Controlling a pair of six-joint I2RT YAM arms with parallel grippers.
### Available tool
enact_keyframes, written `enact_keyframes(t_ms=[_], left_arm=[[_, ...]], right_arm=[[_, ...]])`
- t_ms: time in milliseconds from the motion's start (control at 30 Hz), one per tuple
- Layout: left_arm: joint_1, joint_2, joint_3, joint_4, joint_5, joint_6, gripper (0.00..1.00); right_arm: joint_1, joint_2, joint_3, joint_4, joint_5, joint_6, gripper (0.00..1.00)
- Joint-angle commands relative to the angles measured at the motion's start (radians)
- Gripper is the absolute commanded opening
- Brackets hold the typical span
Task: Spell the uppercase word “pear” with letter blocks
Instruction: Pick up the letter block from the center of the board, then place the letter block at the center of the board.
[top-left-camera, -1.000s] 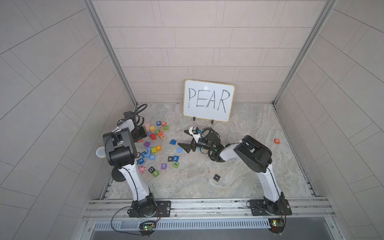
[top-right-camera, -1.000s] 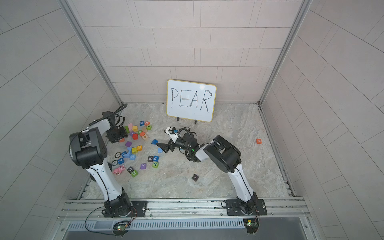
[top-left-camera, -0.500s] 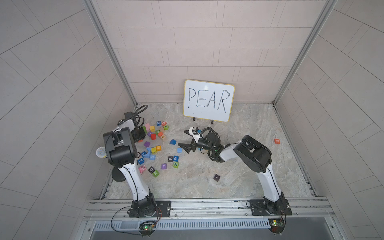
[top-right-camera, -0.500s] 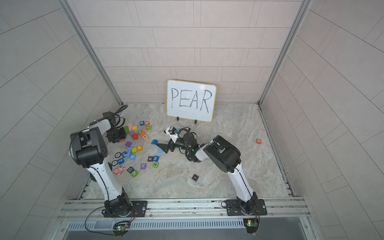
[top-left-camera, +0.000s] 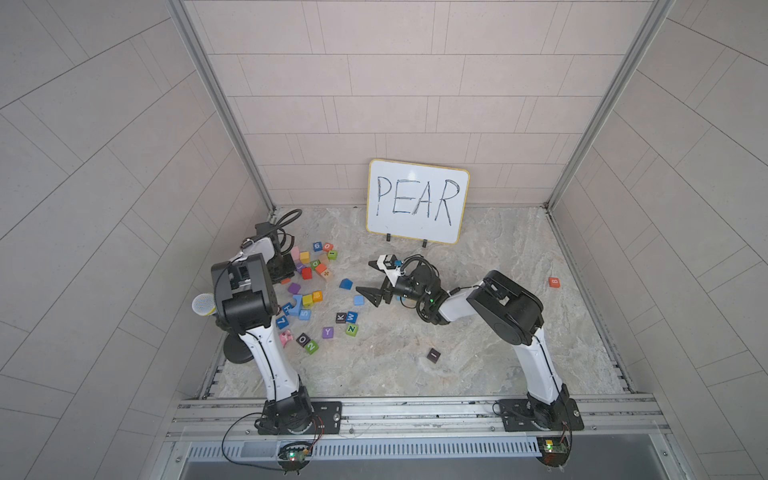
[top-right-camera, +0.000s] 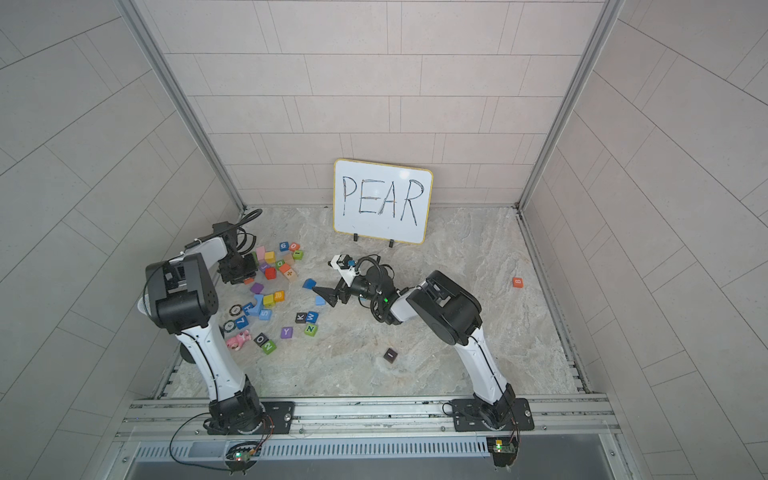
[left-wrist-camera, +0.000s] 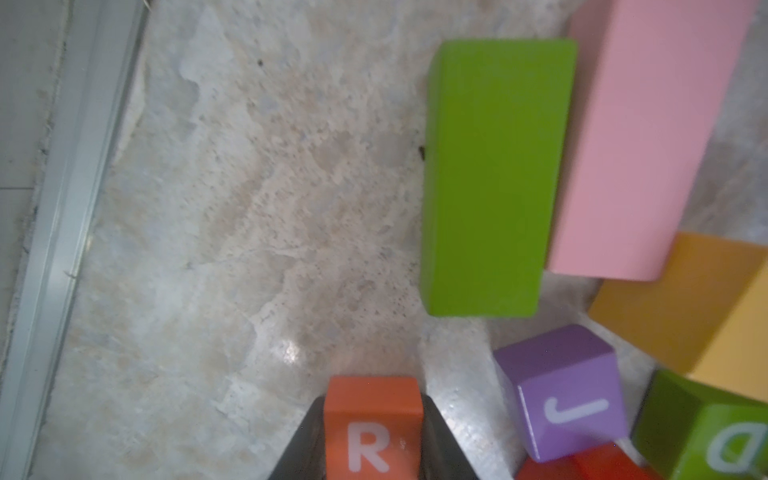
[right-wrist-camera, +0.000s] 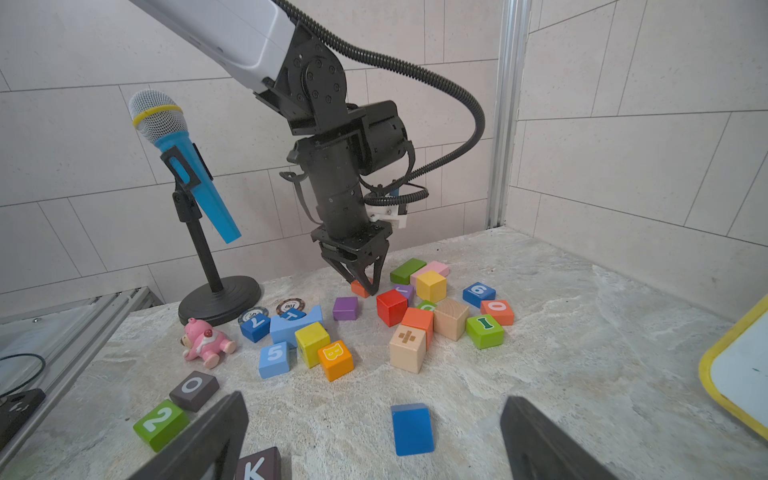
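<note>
The left arm (top-left-camera: 245, 299) is standing up from the front rail, folding at a high elbow and pointing its wrist straight down by the left wall. The left gripper (right-wrist-camera: 365, 284) is pinching the orange R block (left-wrist-camera: 372, 428) between its dark fingers, down at the tabletop on the near-wall edge of the heap of coloured blocks (top-left-camera: 309, 270). In the left wrist view the white R is facing the camera.

The right arm (top-left-camera: 505, 307) is bending sharply at the elbow and lying low toward the middle of the table. The right gripper (top-left-camera: 368, 277) is hanging there with its jaws spread wide and holding nothing, with a blue block (right-wrist-camera: 411, 430) lying on the table between its fingers in the wrist view.

The marbled stone-look table (top-left-camera: 478, 340) is sitting inside pale tiled walls (top-left-camera: 415, 83). A whiteboard (top-left-camera: 417, 201) reading PEAR is leaning at the back. A toy microphone (right-wrist-camera: 174, 137) is standing on its stand by the left wall. An orange B cube (top-left-camera: 554, 282) is lying alone far to the right, and a dark block (top-left-camera: 433, 355) is lying alone toward the front.
</note>
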Motion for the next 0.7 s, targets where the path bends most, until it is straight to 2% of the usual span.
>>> enact_keyframes(t_ms=[0,167,400,667], left_arm=[[-0.012,-0.062,0.016,-0.059,-0.014,-0.04,0.28],[-0.033,-0.153,-0.012,-0.085,-0.007,-0.082,0.28],[-0.094,-0.276,-0.027,-0.104,0.028,-0.122,0.28],[-0.253,-0.364,-0.088,-0.094,0.039,-0.17,0.27]], right_arm=[[0.005,-0.043,-0.019,-0.042,0.017,-0.04,1.0],[0.011,-0.123,-0.06,-0.128,0.06,-0.077,1.0],[0.02,-0.265,-0.18,-0.168,0.065,-0.046,1.0],[0.019,-0.459,-0.387,-0.273,0.166,-0.055,1.0]])
